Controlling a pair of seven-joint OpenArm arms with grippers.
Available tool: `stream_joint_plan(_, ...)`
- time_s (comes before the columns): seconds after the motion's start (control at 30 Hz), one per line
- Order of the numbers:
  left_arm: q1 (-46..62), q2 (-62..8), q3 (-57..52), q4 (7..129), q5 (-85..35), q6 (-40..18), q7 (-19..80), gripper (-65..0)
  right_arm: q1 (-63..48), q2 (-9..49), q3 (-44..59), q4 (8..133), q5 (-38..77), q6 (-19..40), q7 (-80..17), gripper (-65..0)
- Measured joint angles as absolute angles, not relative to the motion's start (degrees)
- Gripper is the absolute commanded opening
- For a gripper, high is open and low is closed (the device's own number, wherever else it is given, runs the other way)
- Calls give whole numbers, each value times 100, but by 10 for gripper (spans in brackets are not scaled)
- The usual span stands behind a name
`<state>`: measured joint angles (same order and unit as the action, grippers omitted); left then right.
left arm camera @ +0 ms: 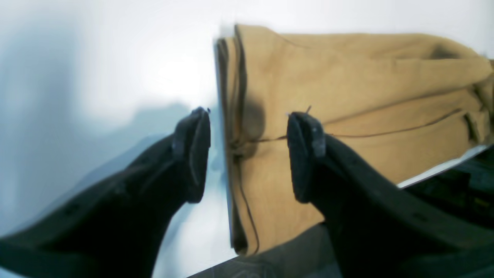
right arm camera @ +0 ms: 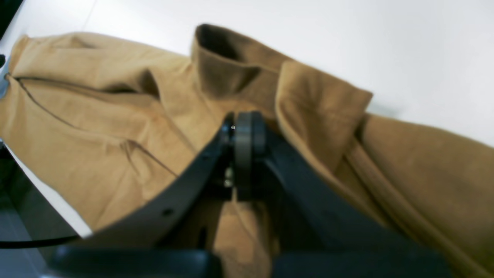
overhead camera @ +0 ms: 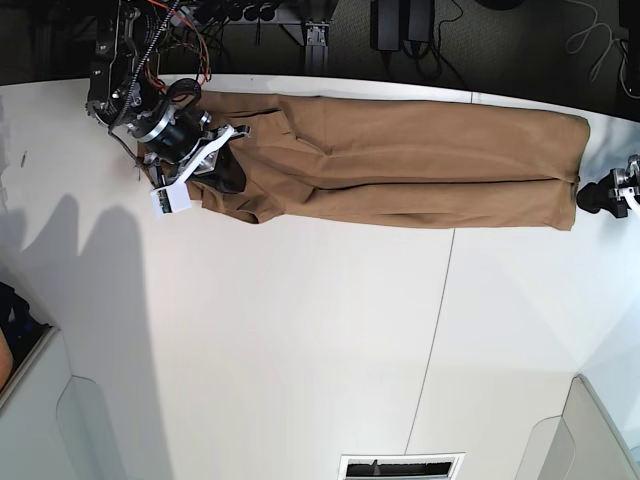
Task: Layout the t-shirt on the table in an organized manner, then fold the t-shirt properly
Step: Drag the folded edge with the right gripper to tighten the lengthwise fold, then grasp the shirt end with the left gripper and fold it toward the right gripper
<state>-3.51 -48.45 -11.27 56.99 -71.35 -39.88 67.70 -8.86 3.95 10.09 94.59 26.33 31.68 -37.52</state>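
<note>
T-shirt [overhead camera: 400, 160] lies stretched along the table's [overhead camera: 300, 350] far edge; hands at both ends.

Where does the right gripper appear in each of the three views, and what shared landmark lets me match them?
Left wrist: not in it.
Right wrist: the right gripper is at centre, shut on bunched cloth of the t-shirt.
Base: upper left, at that end of the t-shirt.
Shared landmark: the tan t-shirt on the white table, visible in all three.
</note>
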Motion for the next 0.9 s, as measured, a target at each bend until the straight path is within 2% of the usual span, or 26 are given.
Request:
stream_joint_plan(0.27,82,-4598,-1133,5699,-7133,-3997,6532,-304,-888,395,1009,9330,2652,3168,-3750,-650)
stream_joint_plan(0.63,32,-3946,-1170,5736,-7303,-4040,6248,-310,-886,395,1009,9330,2650,3168,-3815,-650)
stream_joint_plan(0.67,32,-3898,-1170,5739,-7319,-4047,6215,-343,-886,395,1009,9330,2650,3168,-3820,-650)
stream_joint_plan(0.7,32,-3872,-1170,5739,-7295,-4058,6143,-411,-886,395,1009,9330,2650,3168,-3859,-650)
stream_joint_plan(0.77,38,-3837,-1168,5736,-7098,-4038,5986,-590,-886,395,1009,9330,2652,3168,-3883,-650)
stream_joint_plan(0.8,51,-3824,-1160,5736,-6991,-4040,5857,-650,-886,395,1009,9330,2652,3168,-3900,-650)
stream_joint_plan(0.9,27,-3824,-1160,5736,-6532,-4110,5450,-650,-886,395,1009,9330,2652,3168,-3905,-650)
